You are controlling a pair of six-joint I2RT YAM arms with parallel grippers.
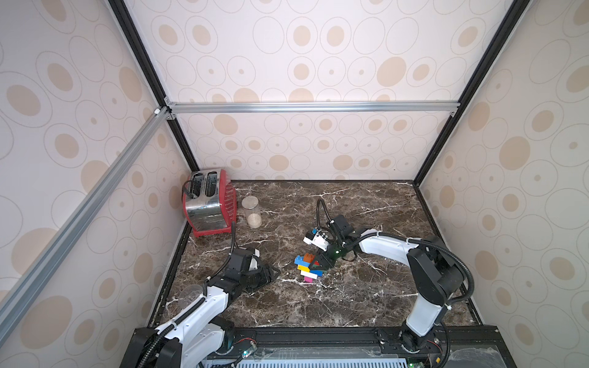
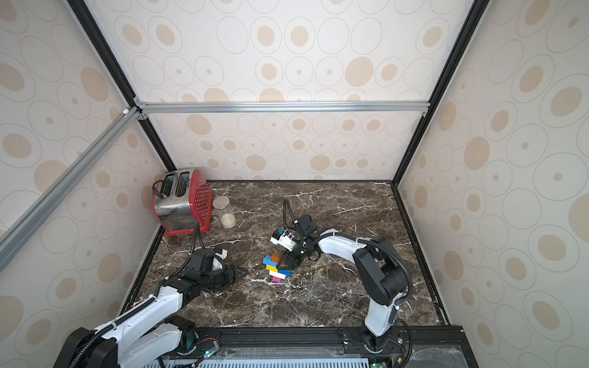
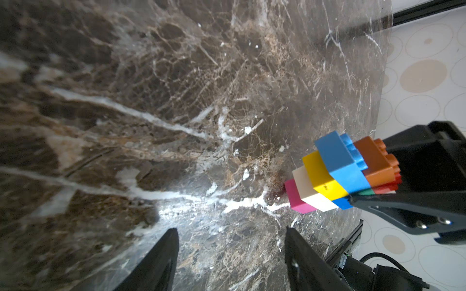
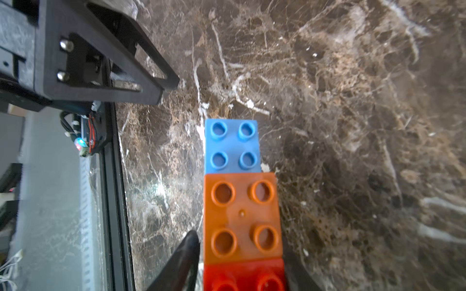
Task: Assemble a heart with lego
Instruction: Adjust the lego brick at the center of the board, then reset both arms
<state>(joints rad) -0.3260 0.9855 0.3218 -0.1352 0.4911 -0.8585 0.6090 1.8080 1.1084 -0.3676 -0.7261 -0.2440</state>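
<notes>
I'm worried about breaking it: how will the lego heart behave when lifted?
Likely stiff: the heart is studded bricks pressed together. Probably light, being small plastic. Its stepped, offset layers might separate if levered at one end.

Glossy plastic lego (image 3: 338, 161), seemingly polished marble table (image 3: 176, 88)

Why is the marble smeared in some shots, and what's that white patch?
Left wrist view: the tabletop blurs away from the sharp heart, and the white patch looks like glare on stone. Right wrist view: tabletop soft at the edges.
</notes>
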